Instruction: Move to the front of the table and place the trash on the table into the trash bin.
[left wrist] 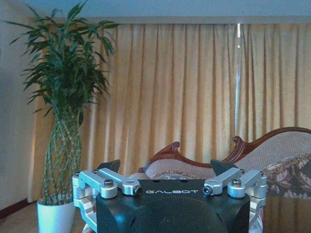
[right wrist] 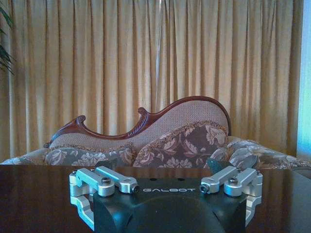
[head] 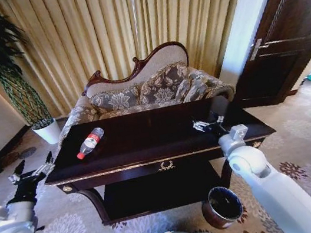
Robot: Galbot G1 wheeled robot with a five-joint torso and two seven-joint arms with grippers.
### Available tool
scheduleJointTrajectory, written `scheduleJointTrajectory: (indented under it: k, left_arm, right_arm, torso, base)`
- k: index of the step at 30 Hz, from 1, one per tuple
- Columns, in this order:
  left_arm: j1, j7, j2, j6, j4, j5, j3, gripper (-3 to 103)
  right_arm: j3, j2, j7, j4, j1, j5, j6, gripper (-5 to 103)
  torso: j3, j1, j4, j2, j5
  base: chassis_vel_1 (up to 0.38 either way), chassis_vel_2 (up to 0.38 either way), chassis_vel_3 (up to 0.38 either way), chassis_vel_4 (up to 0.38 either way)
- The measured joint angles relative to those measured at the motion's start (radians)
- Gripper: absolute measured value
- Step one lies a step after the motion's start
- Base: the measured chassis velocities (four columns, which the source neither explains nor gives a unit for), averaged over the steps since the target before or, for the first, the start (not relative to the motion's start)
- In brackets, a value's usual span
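The robot stands before the large dark glossy wooden table (head: 147,139). The clear plastic bottle with red label (head: 90,143) lies at centre left. Both grippers, left (head: 32,172) and right (head: 208,124), are spread apart (empty). Next comes reaching the bottle, I judge; the round dark-brown bin (head: 222,206) waits at the bottom.

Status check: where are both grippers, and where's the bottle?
Left gripper open, off table's left end. Right gripper open over right side. Bottle lying left, untouched. Trash bin on floor, front right.
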Motion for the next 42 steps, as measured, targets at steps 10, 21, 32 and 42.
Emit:
scheduleJointTrajectory:
  k: [10,21,32,42]
  left_arm:
    - [-0.192,-0.044,0.173,0.182,0.073,-0.134,0.05,100]
    - [-0.334,-0.036,0.251,0.325,0.173,-0.15,0.145,100]
    - [-0.478,-0.03,0.302,0.361,0.285,-0.138,0.283,100]
    - [-0.538,0.026,0.307,0.353,0.328,-0.088,0.38,100]
  right_arm:
    - [-0.009,0.006,0.0,-0.003,-0.008,-0.012,0.002,100]
    - [-0.003,0.005,0.0,-0.002,-0.021,-0.022,0.004,100]
    - [0.0,-0.007,0.0,-0.007,-0.02,-0.021,0.004,100]
    - [0.005,-0.015,0.0,-0.014,-0.014,-0.018,0.004,100]
  torso:
    - [0.0,0.0,-0.0003,0.0,-0.0001]
    - [0.0,0.0,0.0001,0.0,0.0001]
    - [0.0,0.0,-0.0002,0.0,0.0]
    - [0.0,0.0,0.0,0.0,0.0001]
  base:
    - [0.0,0.0,0.0,0.0]
    - [0.0,0.0,0.0,0.0]
    - [0.0,0.0,0.0,0.0]
    - [0.0,0.0,0.0,0.0]
